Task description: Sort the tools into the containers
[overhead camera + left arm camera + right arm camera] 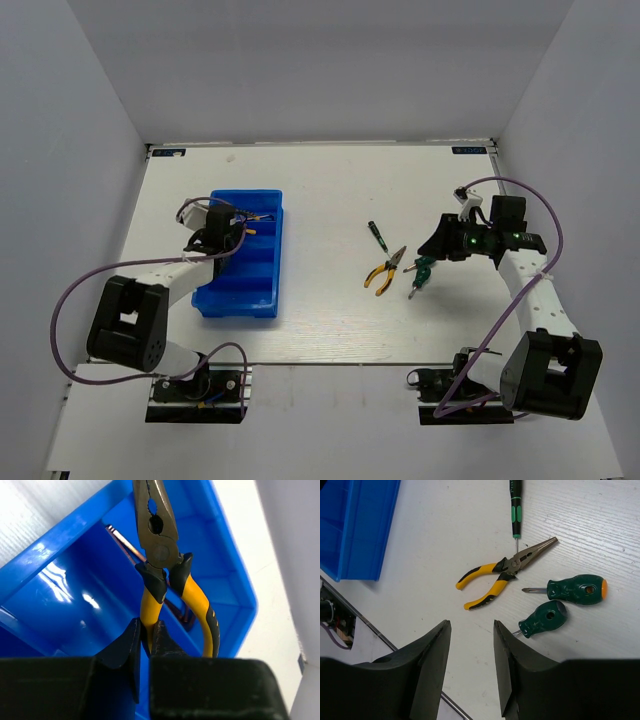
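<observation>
My left gripper is shut on one handle of yellow-handled pliers and holds them over the blue bin, seen in the top view at the left. A thin dark tool lies in a compartment below. My right gripper is open and empty above the table, near a second pair of yellow pliers, two stubby green screwdrivers and a slim green-and-black screwdriver. In the top view these pliers lie left of my right gripper.
The bin's corner shows at the upper left of the right wrist view. Purple cables loop beside both arms. White walls enclose the table on three sides.
</observation>
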{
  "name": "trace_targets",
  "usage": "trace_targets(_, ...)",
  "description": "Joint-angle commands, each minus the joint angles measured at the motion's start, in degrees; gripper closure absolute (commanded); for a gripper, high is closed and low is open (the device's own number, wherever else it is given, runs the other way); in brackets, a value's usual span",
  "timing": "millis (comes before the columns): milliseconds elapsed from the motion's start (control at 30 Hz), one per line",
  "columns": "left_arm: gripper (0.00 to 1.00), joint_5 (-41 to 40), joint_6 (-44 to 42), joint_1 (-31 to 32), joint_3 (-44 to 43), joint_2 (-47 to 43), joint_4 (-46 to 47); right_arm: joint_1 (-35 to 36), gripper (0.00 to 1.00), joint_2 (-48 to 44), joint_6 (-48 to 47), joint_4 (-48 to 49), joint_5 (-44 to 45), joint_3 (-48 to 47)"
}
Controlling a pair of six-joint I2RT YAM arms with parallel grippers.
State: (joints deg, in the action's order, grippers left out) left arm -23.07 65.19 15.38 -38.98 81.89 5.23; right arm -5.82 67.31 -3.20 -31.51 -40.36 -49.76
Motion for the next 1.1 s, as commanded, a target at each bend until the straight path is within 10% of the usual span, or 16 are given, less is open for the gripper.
trace_targets(0,1.0,1.4,1.0,-0.7,-1.2,-0.4,3.7,-0.6,0.54,-0.3,-0.3,0.6,-2.0,0.4)
trace_targets(233,0.95,1.4,1.0,-0.7,-1.2,1.3,4.3,-0.9,0.54,0.2,-0.2,0.2,-2.9,0.1)
trace_targets(700,0.41,1.9,1.5,-1.2,-2.1,2.8,1.7,-1.7,0.54,0.5,-0.3,-0.2,-4.5,-0.1)
trace_targets(1067,0.29,2.6,-2.4,0.0,-3.8,-4.8,-0.2,-2.2,0.53,0.1,-0.5,-0.4,-4.9,-0.2)
